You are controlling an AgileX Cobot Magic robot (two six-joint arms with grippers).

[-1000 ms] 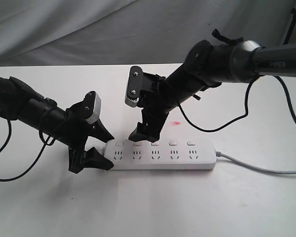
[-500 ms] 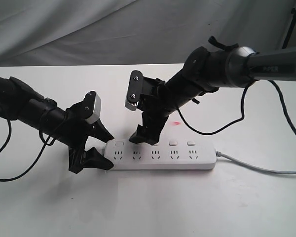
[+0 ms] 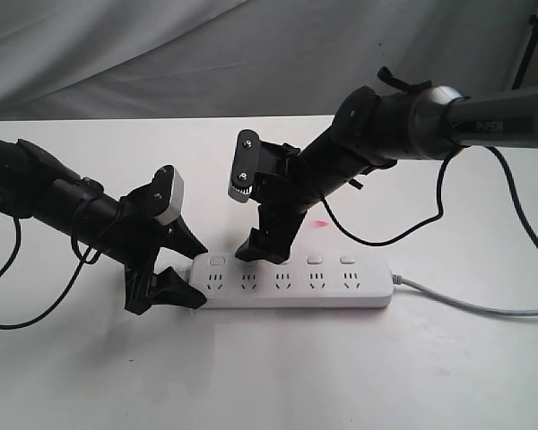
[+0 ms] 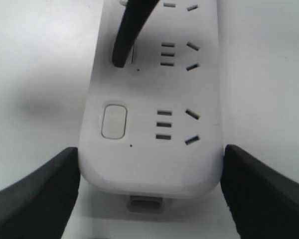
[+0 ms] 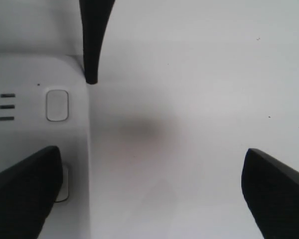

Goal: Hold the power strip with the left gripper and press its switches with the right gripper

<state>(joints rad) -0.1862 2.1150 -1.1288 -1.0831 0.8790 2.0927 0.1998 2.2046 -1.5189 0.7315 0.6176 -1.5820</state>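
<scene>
The white power strip (image 3: 296, 285) lies flat on the table, its grey cord (image 3: 466, 305) trailing right. My left gripper (image 3: 197, 274) is shut on its left end; in the left wrist view the two fingers (image 4: 50, 186) press the sides of that rounded end (image 4: 154, 169). My right gripper (image 3: 260, 246) stands open above the strip. One of its fingertips (image 4: 124, 40) rests on the second switch from the left. The first switch (image 3: 217, 262) is uncovered. In the right wrist view one finger (image 5: 25, 191) covers a switch and the other hangs over bare table.
The strip lies on a white table (image 3: 278, 376) with a grey cloth backdrop (image 3: 161, 54) behind it. A small red spot (image 3: 320, 222) shows on the table behind the strip. Black cables loop off both arms.
The right arm has shifted slightly left and its fingertip has settled onto the second switch. The left gripper and the strip have not moved.
</scene>
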